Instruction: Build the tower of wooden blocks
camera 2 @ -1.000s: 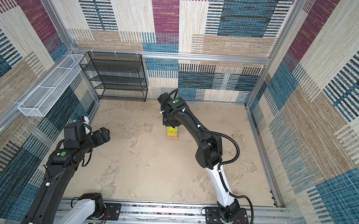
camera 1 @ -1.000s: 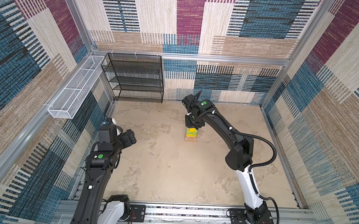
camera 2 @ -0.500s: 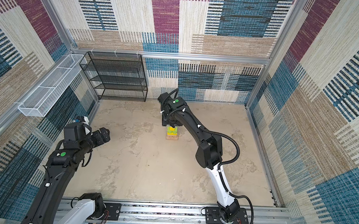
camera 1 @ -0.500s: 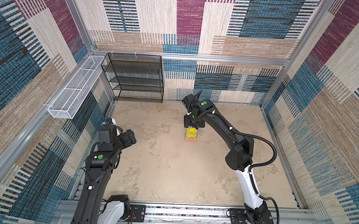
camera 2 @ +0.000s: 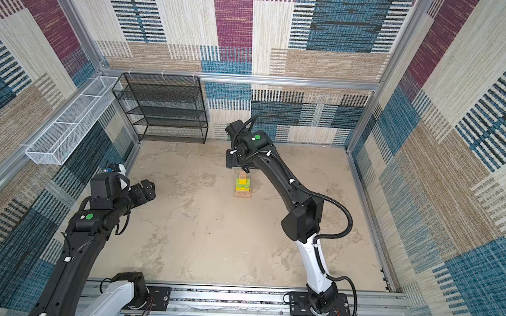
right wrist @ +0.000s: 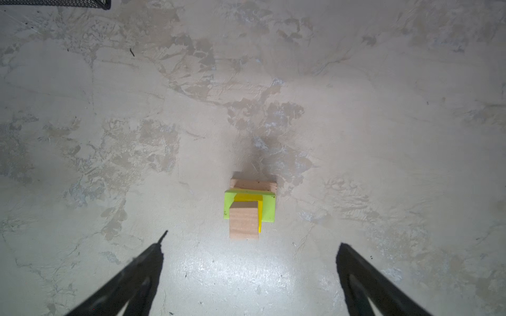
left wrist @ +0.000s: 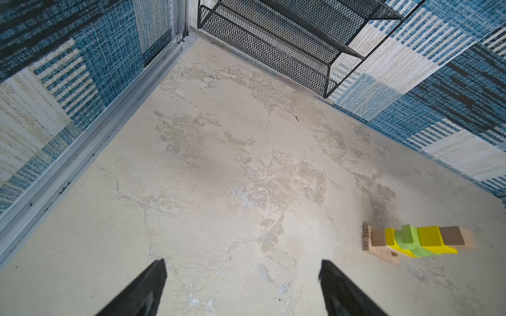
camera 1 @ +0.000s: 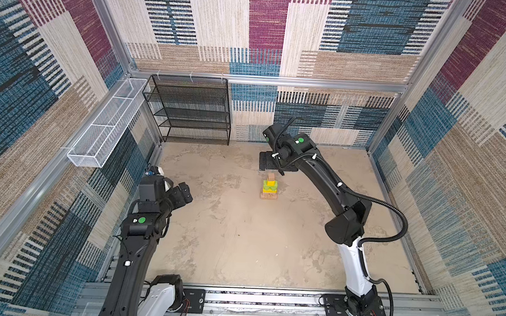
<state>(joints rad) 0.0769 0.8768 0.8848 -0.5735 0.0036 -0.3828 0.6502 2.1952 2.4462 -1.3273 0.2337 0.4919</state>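
On the table (camera 1: 240,240), both arms' jaws stand wide and empty: right arm (camera 1: 320,175) over the mid-table wood block tower (camera 1: 269,189), left arm (camera 1: 135,248) well apart. The light, rigid stack looks topple-prone; its top tan cube (right wrist: 244,221) is best pinched by its flat sides.

My right hand (right wrist: 252,243) hangs wide open, pointing down at a tilt; my left hand (left wrist: 243,262) is raised off to the side, fingers spread.
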